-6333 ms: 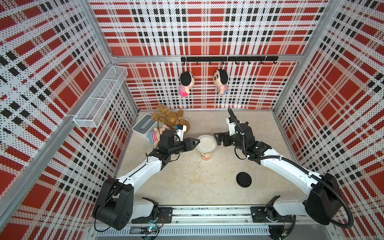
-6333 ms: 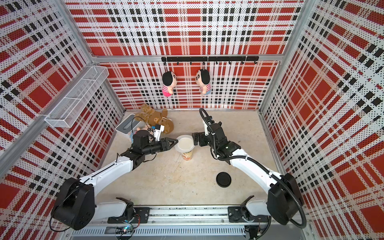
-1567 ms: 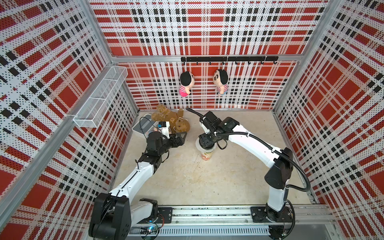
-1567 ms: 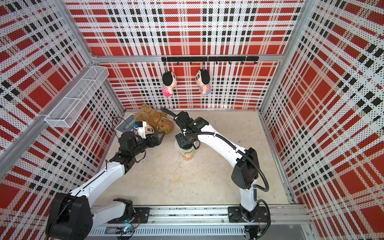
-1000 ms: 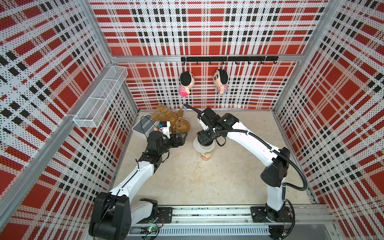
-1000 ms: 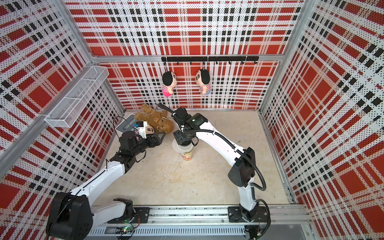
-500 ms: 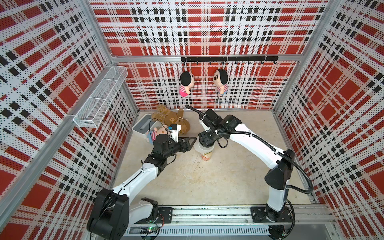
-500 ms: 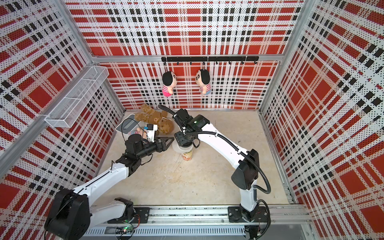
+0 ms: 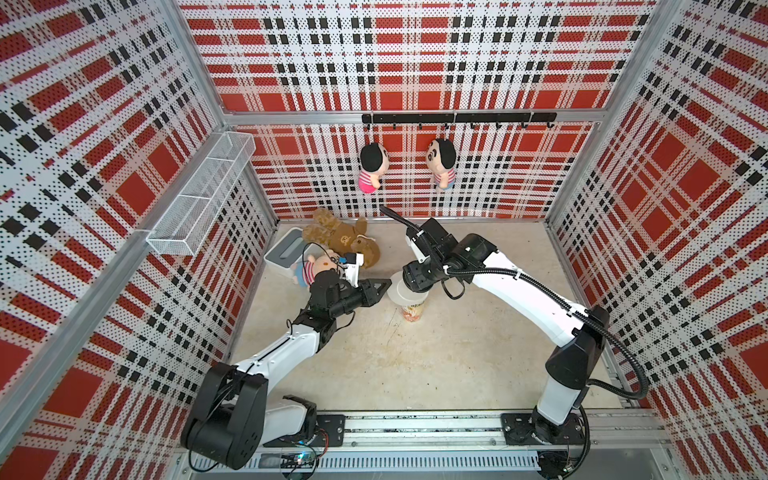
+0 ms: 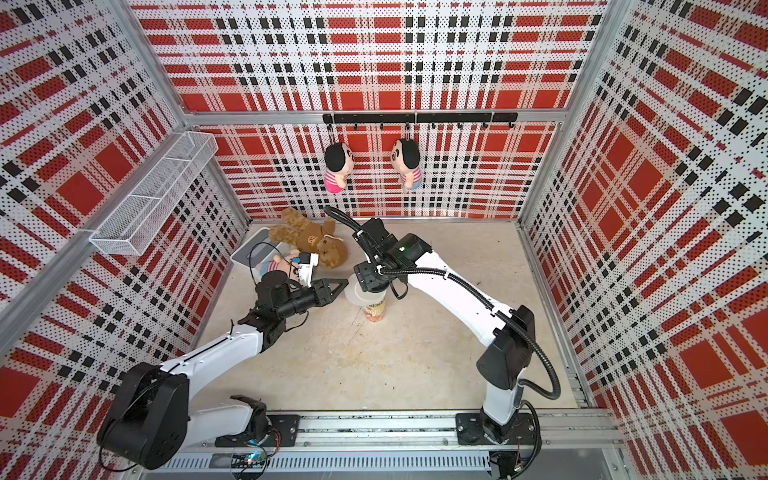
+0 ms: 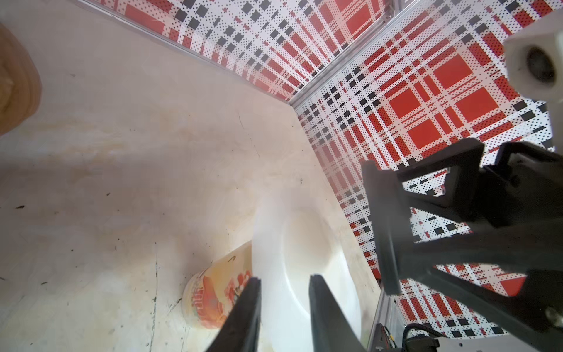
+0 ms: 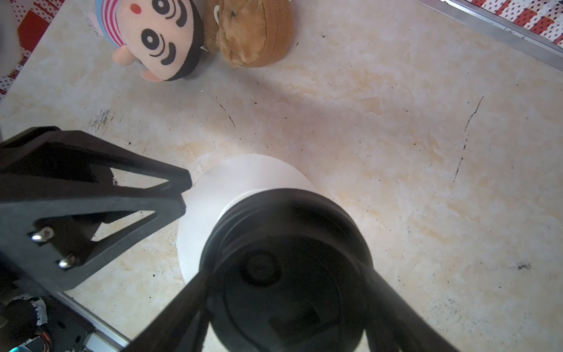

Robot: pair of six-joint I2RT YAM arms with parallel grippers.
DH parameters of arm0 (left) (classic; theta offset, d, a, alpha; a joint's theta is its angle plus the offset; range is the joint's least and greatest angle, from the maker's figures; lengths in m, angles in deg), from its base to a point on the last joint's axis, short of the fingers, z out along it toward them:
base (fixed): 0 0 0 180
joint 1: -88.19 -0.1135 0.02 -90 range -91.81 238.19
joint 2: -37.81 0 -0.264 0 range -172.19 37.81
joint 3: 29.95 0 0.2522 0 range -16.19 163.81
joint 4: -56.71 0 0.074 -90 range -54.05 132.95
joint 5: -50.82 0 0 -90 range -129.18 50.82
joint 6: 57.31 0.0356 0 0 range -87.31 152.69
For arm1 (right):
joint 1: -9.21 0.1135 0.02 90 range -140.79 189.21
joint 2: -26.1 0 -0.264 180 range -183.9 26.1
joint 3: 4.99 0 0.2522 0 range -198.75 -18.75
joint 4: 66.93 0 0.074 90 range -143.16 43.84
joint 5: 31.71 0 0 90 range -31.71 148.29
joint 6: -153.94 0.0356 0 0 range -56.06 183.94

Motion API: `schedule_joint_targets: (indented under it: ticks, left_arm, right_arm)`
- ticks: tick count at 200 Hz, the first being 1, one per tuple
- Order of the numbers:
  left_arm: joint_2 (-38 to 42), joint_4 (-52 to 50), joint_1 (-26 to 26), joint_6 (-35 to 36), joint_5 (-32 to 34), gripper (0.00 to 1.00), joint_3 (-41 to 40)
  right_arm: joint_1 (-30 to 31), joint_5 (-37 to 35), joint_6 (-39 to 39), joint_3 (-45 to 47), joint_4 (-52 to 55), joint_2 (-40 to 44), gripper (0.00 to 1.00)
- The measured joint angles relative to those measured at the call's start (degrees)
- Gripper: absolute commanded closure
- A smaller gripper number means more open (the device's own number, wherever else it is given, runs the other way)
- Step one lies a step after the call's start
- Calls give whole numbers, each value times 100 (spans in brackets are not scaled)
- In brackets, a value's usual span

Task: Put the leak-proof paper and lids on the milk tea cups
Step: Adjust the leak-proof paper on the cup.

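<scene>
l gripper (image 9: 387, 283) fwd, at paper (image 9: 397, 294)

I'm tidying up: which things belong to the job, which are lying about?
Job: thin white paper sheet, printed white paper cup, black round plastic lid.
Lying about: white box with grey slot, brown plush bear, striped plush doll, two hanging dolls.

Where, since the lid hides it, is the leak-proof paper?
In both top views the paper covers the cup mid-table, under the right gripper's black lid, its edge at the left gripper's fingers.
</scene>
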Motion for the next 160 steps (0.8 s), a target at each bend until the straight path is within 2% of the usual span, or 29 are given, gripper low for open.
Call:
schedule_joint_targets:
  ticks: [28,160]
  left_arm:
    - [-4,33,-11,-52,-31,74,-24]
    - [-170,52,37,-72,-133,73,-22]
  right_arm:
    - [-11,7,0,125,-107,37,24]
    - [-11,28,0,306,-286,114,24]
